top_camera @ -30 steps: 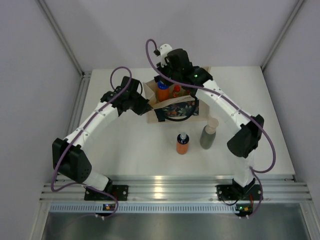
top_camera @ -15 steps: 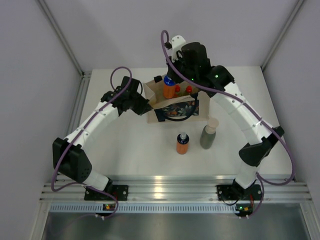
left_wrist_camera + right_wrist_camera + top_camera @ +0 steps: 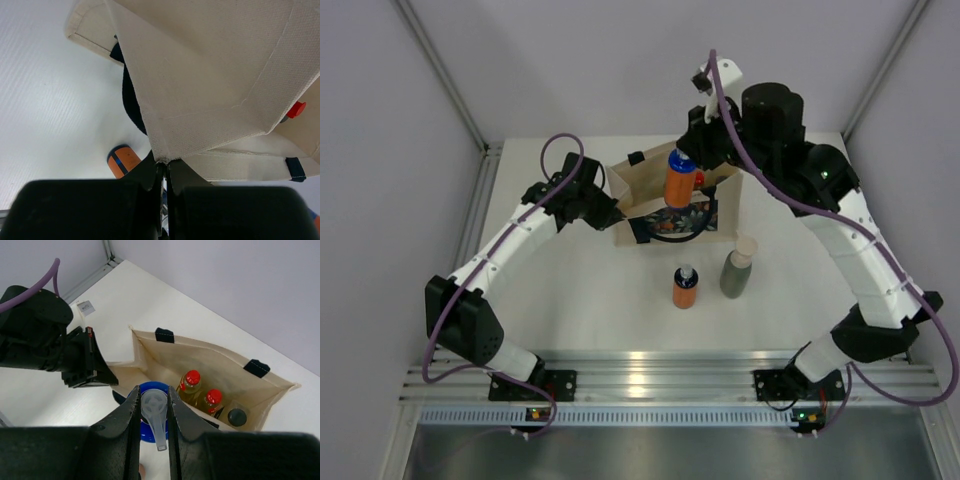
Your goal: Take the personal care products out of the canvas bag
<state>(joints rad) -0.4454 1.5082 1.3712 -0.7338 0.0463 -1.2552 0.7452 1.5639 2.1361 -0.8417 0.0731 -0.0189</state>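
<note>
Orange bottle (image 3: pixel 678 187) clamped in right gripper (image 3: pixel 153 407) above canvas bag (image 3: pixel 632 182); left gripper (image 3: pixel 162 167) pinches its rim

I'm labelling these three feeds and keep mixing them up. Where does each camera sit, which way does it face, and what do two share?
Top external: fixed above and behind the robot, looking down at the table; both arms show whole.
Left wrist: on the left arm, looking along the shut left gripper at the canvas bag edge it pinches.
Right wrist: looking down past the right gripper, shut on the orange bottle, into the canvas bag.
Shared: top and right wrist both show the left gripper.
</note>
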